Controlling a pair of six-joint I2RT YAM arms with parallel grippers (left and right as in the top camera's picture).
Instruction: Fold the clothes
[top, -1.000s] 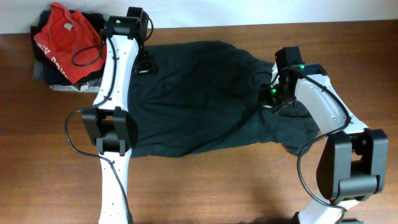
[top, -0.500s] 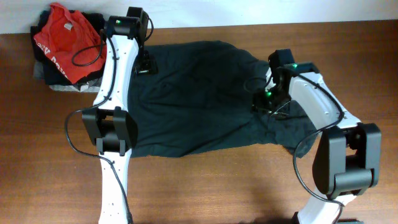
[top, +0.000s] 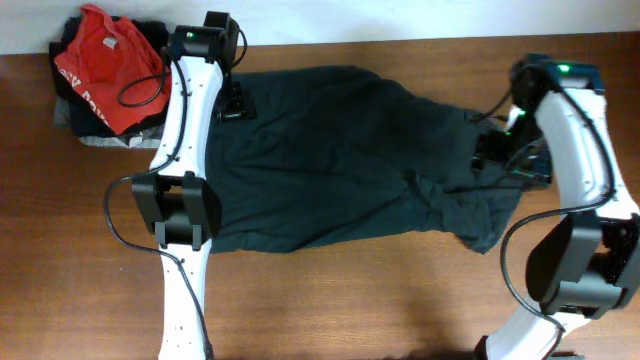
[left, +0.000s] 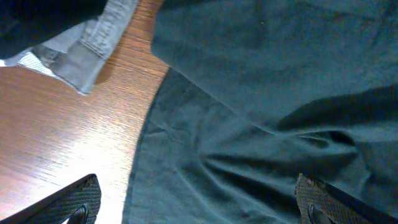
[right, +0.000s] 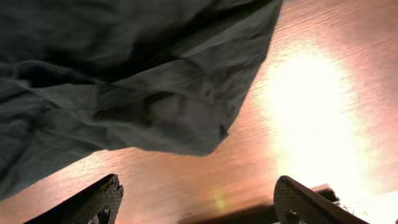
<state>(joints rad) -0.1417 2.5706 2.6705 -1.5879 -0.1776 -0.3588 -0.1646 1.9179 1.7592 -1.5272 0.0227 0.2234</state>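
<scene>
Over the clothes (top: 330, 160), right pincer (top: 508, 156) has shifted rightward and opened.

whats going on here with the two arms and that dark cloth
Two robot arms are working on folding the dark garment, which lies spread and wrinkled across the table, not yet folded. The left hand hovers open over its far left corner; the right hand is open above its right end. Neither holds anything. A red T-shirt sits apart on a pile.
</scene>
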